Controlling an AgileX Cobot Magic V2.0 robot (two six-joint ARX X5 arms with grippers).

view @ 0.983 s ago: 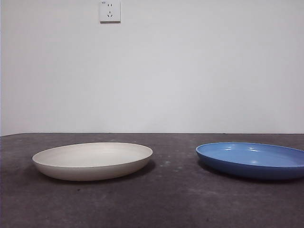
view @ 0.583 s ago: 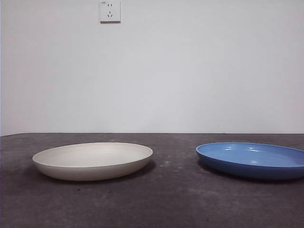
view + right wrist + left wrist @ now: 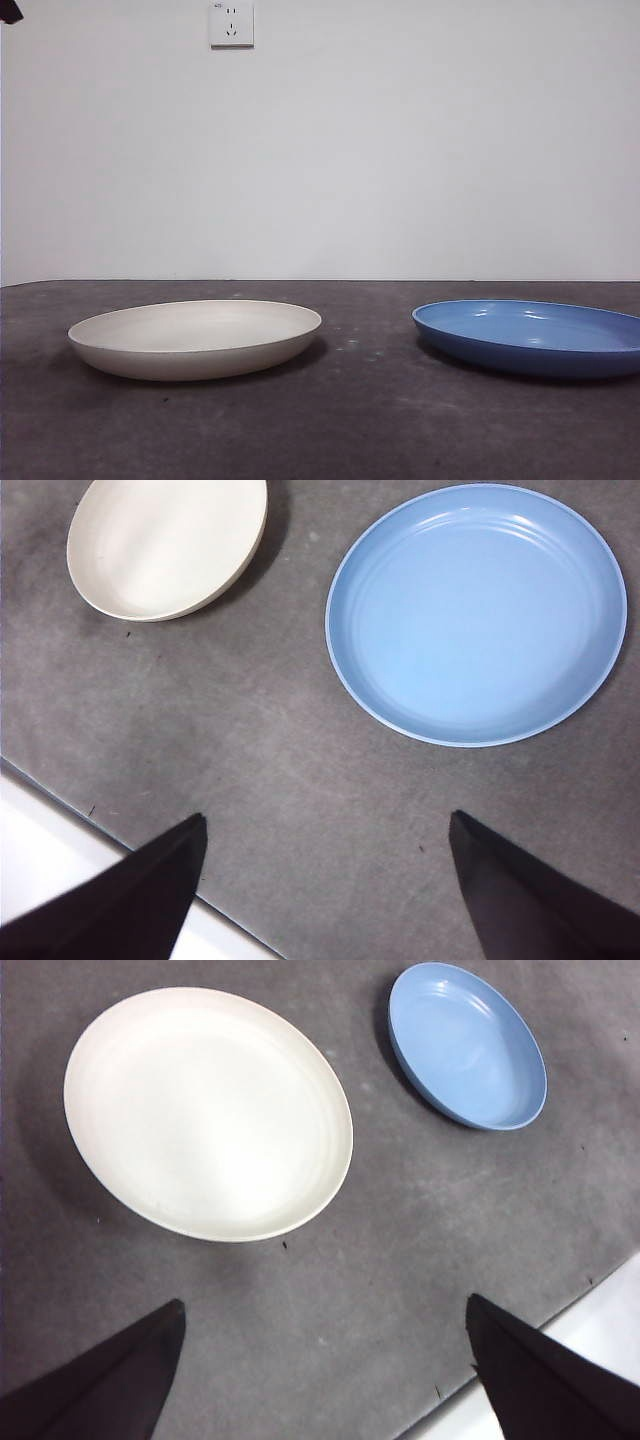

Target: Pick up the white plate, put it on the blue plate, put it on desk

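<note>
Resting apart on the rough dark grey table (image 3: 360,420), the matte cream-white round plate (image 3: 196,338) sits lower left, the glossy blue round plate (image 3: 530,337) lower right; left hand (image 3: 325,1360) and right hand (image 3: 325,870) hover above, spread wide, empty.

We take this for a bare test room or lab: a plain white wall (image 3: 400,150) with a single power socket (image 3: 231,24), and a rough, mottled dark grey surface (image 3: 360,420) with a pale edge (image 3: 590,1350), unfurnished
</note>
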